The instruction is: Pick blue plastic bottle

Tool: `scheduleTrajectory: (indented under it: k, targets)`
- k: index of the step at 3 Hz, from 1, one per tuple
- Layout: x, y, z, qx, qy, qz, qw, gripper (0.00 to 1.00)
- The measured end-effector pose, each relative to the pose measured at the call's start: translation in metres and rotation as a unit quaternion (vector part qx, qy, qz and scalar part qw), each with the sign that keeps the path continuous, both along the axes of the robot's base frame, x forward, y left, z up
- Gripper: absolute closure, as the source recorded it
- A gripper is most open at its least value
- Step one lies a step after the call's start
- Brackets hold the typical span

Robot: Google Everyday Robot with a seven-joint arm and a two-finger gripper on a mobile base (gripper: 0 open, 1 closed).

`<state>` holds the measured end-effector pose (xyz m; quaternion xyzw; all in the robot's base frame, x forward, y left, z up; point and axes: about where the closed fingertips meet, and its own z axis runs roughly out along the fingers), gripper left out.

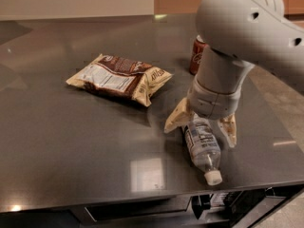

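Since the claw (203, 125) stands spread wide astride the blue plastic bottle (204, 148), gripping nothing, the step in hand is judged a square closure across the label, low enough that the round body cannot roll free. Bottle: lying on its side on the counter (71, 151), cap toward the near front edge; chip bag (121, 77) well apart; red can (196, 56) behind the arm; a straight upward lift looks clearest.

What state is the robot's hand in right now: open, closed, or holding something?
The hand: open, lowered over the lying blue plastic bottle, one finger on each side of it, not yet closed on it.
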<state>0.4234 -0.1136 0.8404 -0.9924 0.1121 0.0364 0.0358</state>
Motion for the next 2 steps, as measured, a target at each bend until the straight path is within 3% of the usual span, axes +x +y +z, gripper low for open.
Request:
scheduleTrajectory:
  k: [1,2]
  targets:
    - [-0.0001,-0.0028,-0.0055,-0.018,-0.008,0.028,0.9994,0.39]
    - [0.0019,-0.0051,0.0008,-0.023,-0.009,0.034,0.9991,0.63]
